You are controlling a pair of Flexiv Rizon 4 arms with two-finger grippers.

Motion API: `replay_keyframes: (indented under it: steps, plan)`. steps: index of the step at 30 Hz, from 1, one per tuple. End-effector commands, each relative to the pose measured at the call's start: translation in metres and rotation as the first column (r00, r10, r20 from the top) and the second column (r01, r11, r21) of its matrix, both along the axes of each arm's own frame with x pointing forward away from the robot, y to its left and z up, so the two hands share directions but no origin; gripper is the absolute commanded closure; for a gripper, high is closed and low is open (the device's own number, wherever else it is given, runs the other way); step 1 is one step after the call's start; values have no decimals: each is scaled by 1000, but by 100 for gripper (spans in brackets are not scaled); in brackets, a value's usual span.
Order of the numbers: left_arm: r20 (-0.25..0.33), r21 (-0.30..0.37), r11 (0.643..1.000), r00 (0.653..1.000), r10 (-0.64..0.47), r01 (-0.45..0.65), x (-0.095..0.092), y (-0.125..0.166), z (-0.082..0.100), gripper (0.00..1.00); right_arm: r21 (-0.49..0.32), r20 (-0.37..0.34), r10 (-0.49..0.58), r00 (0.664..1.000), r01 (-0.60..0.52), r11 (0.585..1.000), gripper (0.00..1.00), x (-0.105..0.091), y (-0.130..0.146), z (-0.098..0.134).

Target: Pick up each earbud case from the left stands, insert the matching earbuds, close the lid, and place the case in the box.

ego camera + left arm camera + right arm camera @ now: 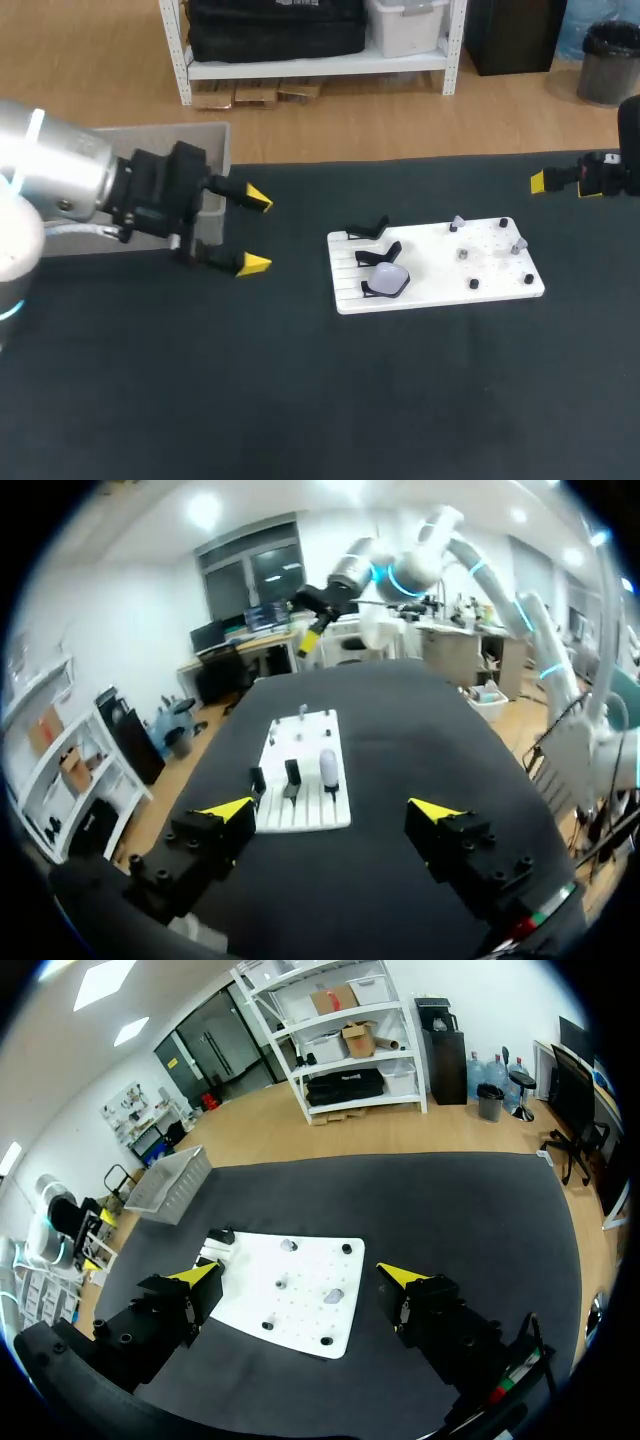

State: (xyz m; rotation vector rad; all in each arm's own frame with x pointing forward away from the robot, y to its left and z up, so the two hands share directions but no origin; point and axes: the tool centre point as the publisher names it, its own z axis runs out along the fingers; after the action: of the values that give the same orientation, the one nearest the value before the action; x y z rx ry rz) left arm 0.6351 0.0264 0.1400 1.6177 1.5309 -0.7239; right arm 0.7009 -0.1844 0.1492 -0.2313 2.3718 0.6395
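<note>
Your left gripper (256, 231) is wide open and empty, well left of the white board (440, 275), with the grey box (212, 150) farther left of the board behind it. Your right gripper (298, 1273) is also wide open and empty, off the board's right end. One pale case (388, 281) sits at the board's left end among the black stands (366, 232).

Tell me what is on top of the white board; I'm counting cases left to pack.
Three black stands: the one nearest the robot holds a white earbud case; the others look empty. Small pieces, likely earbuds, dot the white board's right half. The case's inside is hidden.
</note>
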Motion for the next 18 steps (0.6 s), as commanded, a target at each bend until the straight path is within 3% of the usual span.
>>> replay_keyframes:
  steps: [1,10,18]
  plan:
    - [-1,-120,992,999,47,-46,13,-37,-33,0,0,0,1,1000,-1,1000,0,0,-1,0]
    - [-22,-136,980,990,140,-142,23,-75,-71,0,0,0,1,1000,-1,1000,0,0,-1,0]
    - [-33,-143,979,990,140,-143,21,-86,-72,0,0,0,1,1000,-1,1000,0,0,-1,0]
